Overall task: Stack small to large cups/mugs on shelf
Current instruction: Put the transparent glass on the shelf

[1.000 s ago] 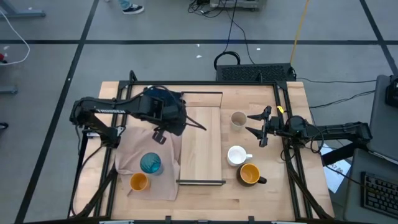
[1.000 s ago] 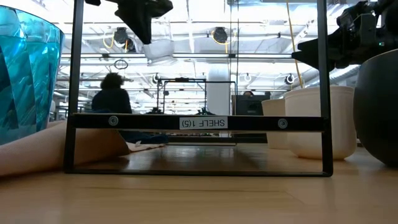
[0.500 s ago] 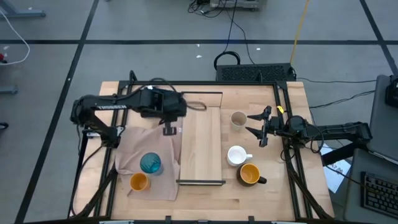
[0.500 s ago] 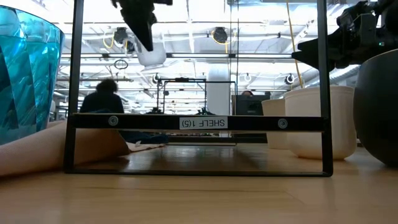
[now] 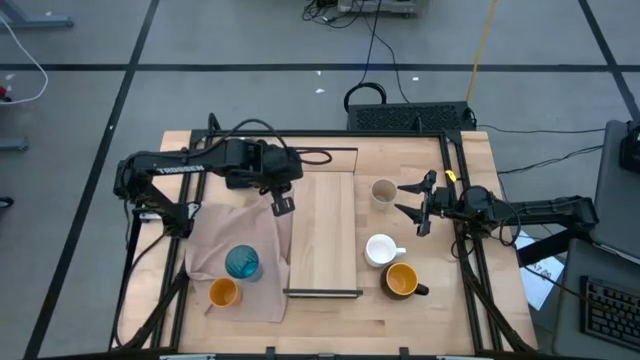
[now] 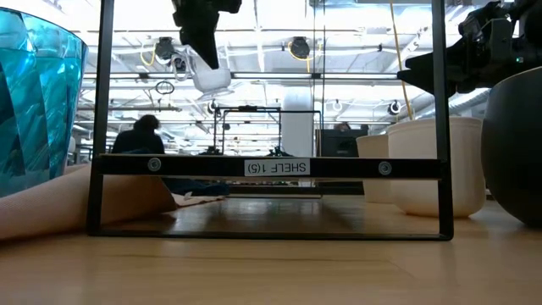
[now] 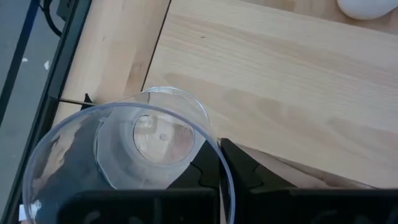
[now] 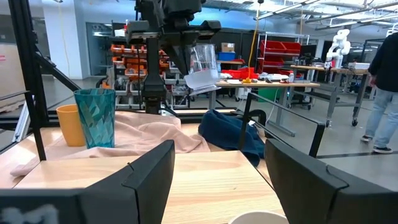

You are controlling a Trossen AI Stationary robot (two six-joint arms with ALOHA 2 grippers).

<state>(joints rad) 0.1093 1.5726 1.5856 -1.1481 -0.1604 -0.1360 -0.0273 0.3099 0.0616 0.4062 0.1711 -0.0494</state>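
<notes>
My left gripper (image 5: 283, 206) hangs in the air over the far right corner of the beige cloth (image 5: 235, 245), beside the left edge of the shelf (image 5: 325, 235). It is shut on the clear glass (image 7: 155, 137), which also shows as the clear glass (image 8: 202, 65). The teal tumbler (image 5: 242, 263) and small orange cup (image 5: 223, 292) stand on the cloth. The beige-grey cup (image 5: 383, 192), white mug (image 5: 380, 249) and dark-handled orange mug (image 5: 402, 281) stand on the table right of the shelf. My right gripper (image 5: 412, 203) waits open near the beige-grey cup. My left gripper pinches the glass's wall at the rim (image 7: 216, 152), one finger inside the glass and one finger (image 7: 245, 177) outside. The fingers come from above, slanting down. The glass hangs tilted below them, base away from the wrist, clear of the cloth and shelf.
The shelf has thin black frames at its near end (image 6: 271, 167) and far end (image 5: 325, 152). Its wooden top (image 7: 280, 74) lies bare beneath the glass. A black cable (image 5: 310, 157) runs from the left arm. A person sits in the room beyond the table.
My left gripper has gone toward the table's right edge, from over the cloth to the shelf's left edge, and its wrist has rolled. The glass has stayed in the hold, swung round with it, and remains clear of everything.
</notes>
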